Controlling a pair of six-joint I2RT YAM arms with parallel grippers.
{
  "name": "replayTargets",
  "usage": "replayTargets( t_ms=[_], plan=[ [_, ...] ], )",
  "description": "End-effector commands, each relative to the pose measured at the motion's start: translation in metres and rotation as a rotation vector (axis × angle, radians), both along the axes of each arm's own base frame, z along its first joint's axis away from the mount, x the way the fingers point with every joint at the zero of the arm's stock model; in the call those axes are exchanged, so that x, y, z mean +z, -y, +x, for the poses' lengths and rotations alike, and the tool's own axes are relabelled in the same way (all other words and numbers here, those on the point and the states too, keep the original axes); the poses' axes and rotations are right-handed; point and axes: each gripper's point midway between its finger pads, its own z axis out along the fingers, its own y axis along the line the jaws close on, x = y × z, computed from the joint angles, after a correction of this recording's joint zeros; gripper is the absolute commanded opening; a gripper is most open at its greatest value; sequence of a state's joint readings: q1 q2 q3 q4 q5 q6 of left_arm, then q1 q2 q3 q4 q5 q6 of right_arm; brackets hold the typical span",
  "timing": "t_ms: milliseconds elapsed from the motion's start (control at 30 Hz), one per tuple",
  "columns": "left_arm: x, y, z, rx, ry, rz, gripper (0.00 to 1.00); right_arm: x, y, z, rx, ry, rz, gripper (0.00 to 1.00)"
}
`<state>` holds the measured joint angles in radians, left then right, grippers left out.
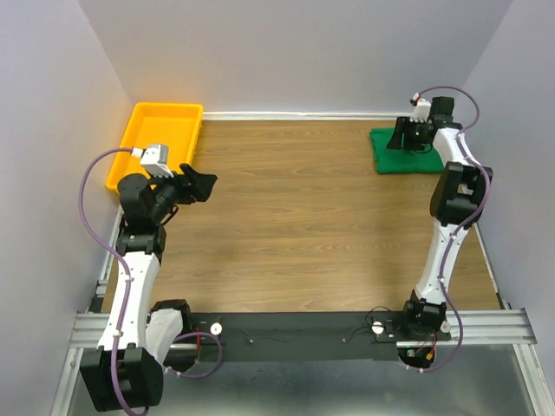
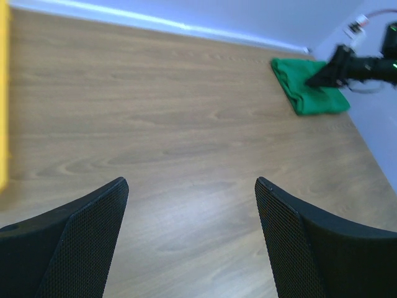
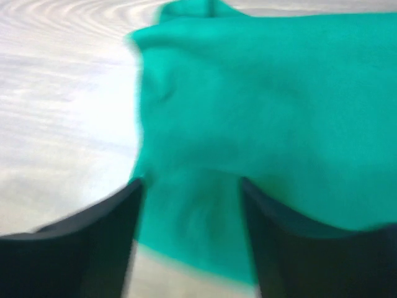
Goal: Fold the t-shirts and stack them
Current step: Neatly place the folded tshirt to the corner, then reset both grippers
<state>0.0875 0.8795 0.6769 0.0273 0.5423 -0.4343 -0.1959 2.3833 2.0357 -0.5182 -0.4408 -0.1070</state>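
Note:
A folded emerald-green t-shirt [image 1: 386, 161] lies at the far right of the wooden table, close to the back wall. My right gripper [image 1: 406, 139] hovers just over its near-left part. In the right wrist view the fingers stand apart and open around the gripper's centre [image 3: 189, 183], with the blurred green t-shirt [image 3: 267, 93] spread below and between them, not pinched. My left gripper [image 1: 206, 184] hangs open over bare wood on the left side, nothing between its fingers [image 2: 191, 181]. From there the t-shirt [image 2: 313, 93] shows far off at the upper right.
A yellow tray [image 1: 165, 126] sits in the back left corner, just behind the left arm; its edge [image 2: 3, 93] shows at the left border of the left wrist view. White walls close in the back and both sides. Bare wood stretches between the arms.

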Motion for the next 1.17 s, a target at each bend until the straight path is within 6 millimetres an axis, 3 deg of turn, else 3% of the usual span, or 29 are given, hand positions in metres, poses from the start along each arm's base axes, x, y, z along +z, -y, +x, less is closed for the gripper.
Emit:
replayTargets(
  t_ms=[0,33,100,133,167,200,233,267,300,333,367,400,500,700,900,1133],
  plan=[
    [0.027,-0.046,0.012,0.253,0.055,0.123,0.95,0.106,-0.005,-0.023,0.105,0.202,-0.097,0.78],
    [0.025,-0.055,0.014,0.303,0.036,0.136,0.97,0.119,0.001,-0.043,0.070,0.201,-0.145,0.79],
    [0.015,-0.072,0.018,0.382,-0.013,0.162,0.98,0.122,0.008,-0.066,0.024,0.192,-0.190,0.81],
    [0.010,-0.074,0.021,0.385,-0.030,0.154,0.98,0.148,0.020,-0.080,-0.060,0.233,-0.252,0.83],
    [-0.003,-0.084,0.024,0.402,-0.074,0.143,0.98,0.128,0.025,-0.099,-0.113,0.204,-0.268,0.83],
    [-0.008,-0.081,0.026,0.367,-0.089,0.105,0.98,0.131,0.041,-0.111,-0.229,0.201,-0.308,0.88],
    [-0.014,-0.082,0.027,0.357,-0.103,0.087,0.97,0.157,0.045,-0.130,-0.295,0.261,-0.329,0.93],
    [-0.018,-0.085,0.029,0.357,-0.113,0.075,0.97,0.160,0.050,-0.141,-0.348,0.282,-0.333,0.97],
    [-0.023,-0.089,0.029,0.369,-0.120,0.073,0.96,0.143,0.057,-0.156,-0.443,0.270,-0.330,1.00],
    [-0.018,-0.092,0.030,0.378,-0.093,0.087,0.96,0.152,0.073,-0.171,-0.559,0.291,-0.372,1.00],
    [-0.012,-0.093,0.031,0.384,-0.073,0.095,0.96,0.169,0.077,-0.183,-0.682,0.345,-0.316,1.00],
    [-0.008,-0.096,0.031,0.388,-0.053,0.117,0.96,0.158,0.090,-0.202,-0.782,0.316,-0.355,1.00],
    [-0.003,-0.097,0.031,0.381,-0.040,0.148,0.96,0.154,0.096,-0.228,-0.842,0.296,-0.395,1.00],
    [-0.005,-0.093,0.023,0.348,-0.022,0.187,0.96,0.138,0.094,-0.243,-0.832,0.240,-0.384,1.00],
    [-0.006,-0.090,0.011,0.348,-0.013,0.192,0.96,0.132,0.083,-0.232,-0.747,0.223,-0.351,1.00],
    [-0.006,-0.089,0.012,0.344,-0.018,0.181,0.96,0.123,0.081,-0.229,-0.744,0.213,-0.335,1.00]
  ],
)
